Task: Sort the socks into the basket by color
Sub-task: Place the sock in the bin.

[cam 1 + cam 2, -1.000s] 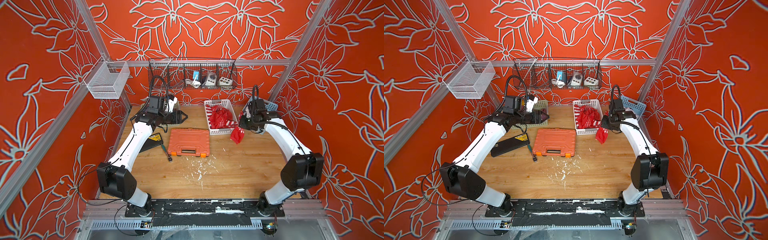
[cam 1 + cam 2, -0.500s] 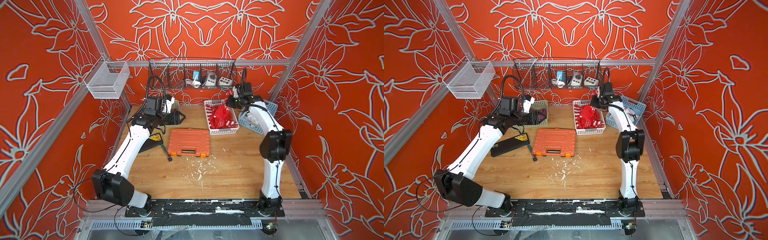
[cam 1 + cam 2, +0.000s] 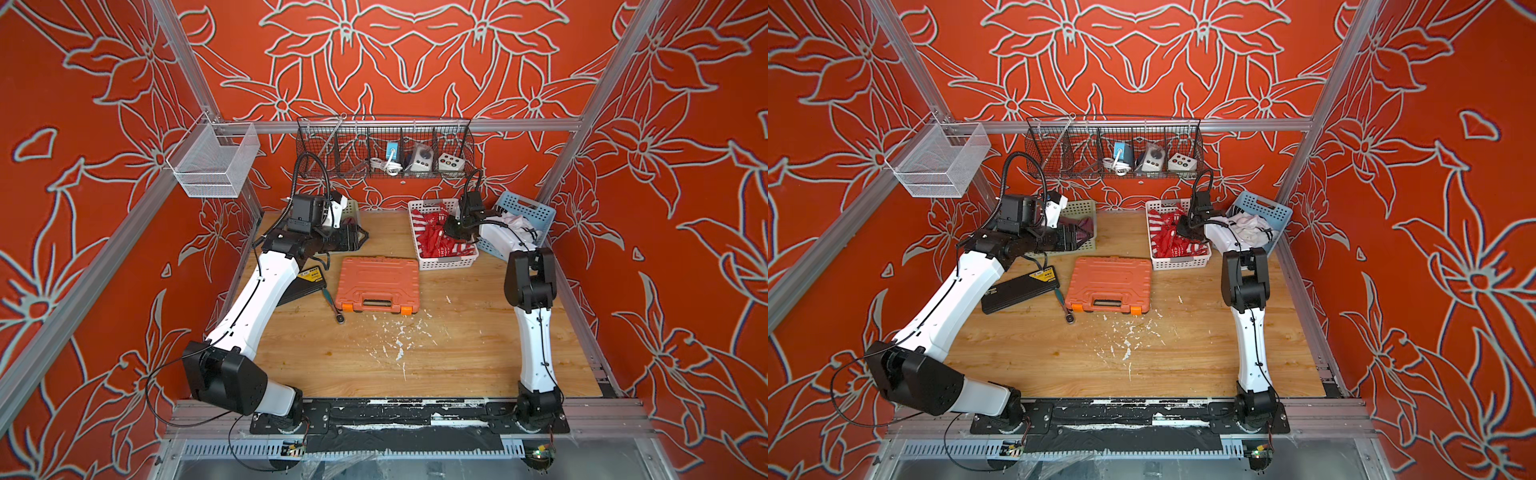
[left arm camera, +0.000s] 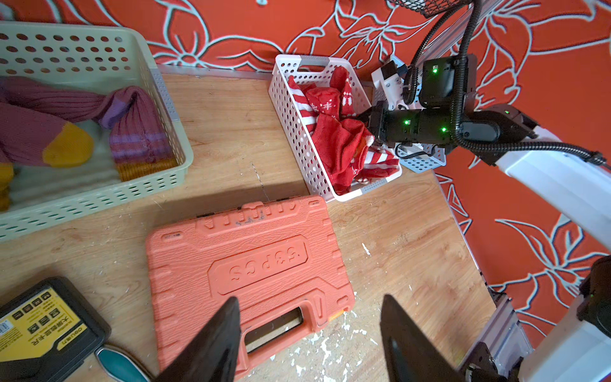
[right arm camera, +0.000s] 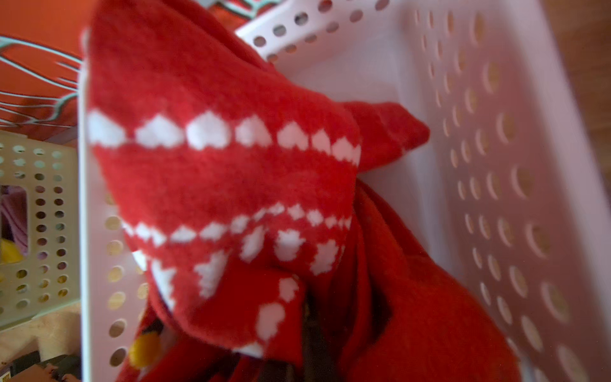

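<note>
Red socks (image 3: 434, 243) with white stripes and snowflakes fill the white basket (image 3: 446, 262) at the back. My right gripper (image 3: 454, 230) hangs low over that pile, shut on a red sock (image 5: 215, 165) patterned with white hearts, which drapes over the fingers and hides them in the right wrist view. Purple socks (image 4: 49, 132) with mustard toes lie in the green basket (image 4: 99, 198) at the back left. White socks (image 3: 513, 219) sit in the blue basket (image 3: 530, 208) at the back right. My left gripper (image 4: 309, 299) is open and holds nothing, beside the green basket and above the orange case.
An orange tool case (image 3: 378, 278) lies mid-table, with a ratchet (image 3: 332, 305) and a black-yellow box (image 3: 301, 284) to its left. White flecks litter the wooden table (image 3: 415, 353). A wire rack (image 3: 386, 147) and a mesh bin (image 3: 212, 160) hang on the frame.
My right arm swung the red sock from in front of the white basket up to its far end, then down onto the pile. The left arm barely shifted.
</note>
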Available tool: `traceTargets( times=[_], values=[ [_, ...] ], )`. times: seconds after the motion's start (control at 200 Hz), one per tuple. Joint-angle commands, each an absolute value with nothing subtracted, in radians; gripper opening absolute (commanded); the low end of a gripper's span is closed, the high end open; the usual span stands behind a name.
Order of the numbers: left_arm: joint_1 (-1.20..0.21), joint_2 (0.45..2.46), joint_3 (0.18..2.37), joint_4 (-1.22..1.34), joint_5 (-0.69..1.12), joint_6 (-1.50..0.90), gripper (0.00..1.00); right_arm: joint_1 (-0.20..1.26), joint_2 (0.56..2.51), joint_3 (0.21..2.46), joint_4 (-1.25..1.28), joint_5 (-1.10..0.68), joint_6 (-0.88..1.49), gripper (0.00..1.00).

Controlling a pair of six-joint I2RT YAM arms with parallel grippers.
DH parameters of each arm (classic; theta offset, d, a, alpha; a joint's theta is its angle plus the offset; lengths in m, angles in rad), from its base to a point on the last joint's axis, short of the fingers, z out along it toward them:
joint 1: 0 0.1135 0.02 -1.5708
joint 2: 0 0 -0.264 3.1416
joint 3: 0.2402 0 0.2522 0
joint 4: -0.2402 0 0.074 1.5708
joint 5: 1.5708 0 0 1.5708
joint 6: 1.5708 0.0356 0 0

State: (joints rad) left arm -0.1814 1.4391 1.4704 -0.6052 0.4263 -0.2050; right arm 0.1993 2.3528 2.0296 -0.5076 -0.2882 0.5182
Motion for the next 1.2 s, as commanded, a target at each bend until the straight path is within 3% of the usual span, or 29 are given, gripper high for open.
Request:
traceTargets(
  times=[0.0,0.1,0.465,0.686,0.976,1.016,1.191],
  values=[
    [-0.173,1.460,1.488,-0.608,0.431,-0.188,0.65,0.204,2.387,2.089,-0.560,-0.265,0.538,0.00],
    [-0.173,1.472,1.497,-0.603,0.437,-0.187,0.65,0.205,2.396,2.108,-0.575,-0.263,0.543,0.01],
    [-0.172,1.470,1.491,-0.601,0.426,-0.201,0.66,0.203,2.317,2.128,-0.600,-0.249,0.521,0.48],
    [-0.169,1.456,1.480,-0.599,0.417,-0.204,0.70,0.203,2.257,2.156,-0.633,-0.245,0.508,0.71],
    [-0.167,1.442,1.471,-0.591,0.421,-0.216,0.71,0.203,2.144,2.084,-0.636,-0.240,0.509,0.85],
    [-0.167,1.439,1.471,-0.592,0.419,-0.215,0.71,0.206,2.121,2.060,-0.635,-0.234,0.508,0.98],
    [-0.161,1.415,1.463,-0.617,0.368,-0.210,0.73,0.207,1.986,1.944,-0.675,-0.205,0.465,0.98]
  ],
)
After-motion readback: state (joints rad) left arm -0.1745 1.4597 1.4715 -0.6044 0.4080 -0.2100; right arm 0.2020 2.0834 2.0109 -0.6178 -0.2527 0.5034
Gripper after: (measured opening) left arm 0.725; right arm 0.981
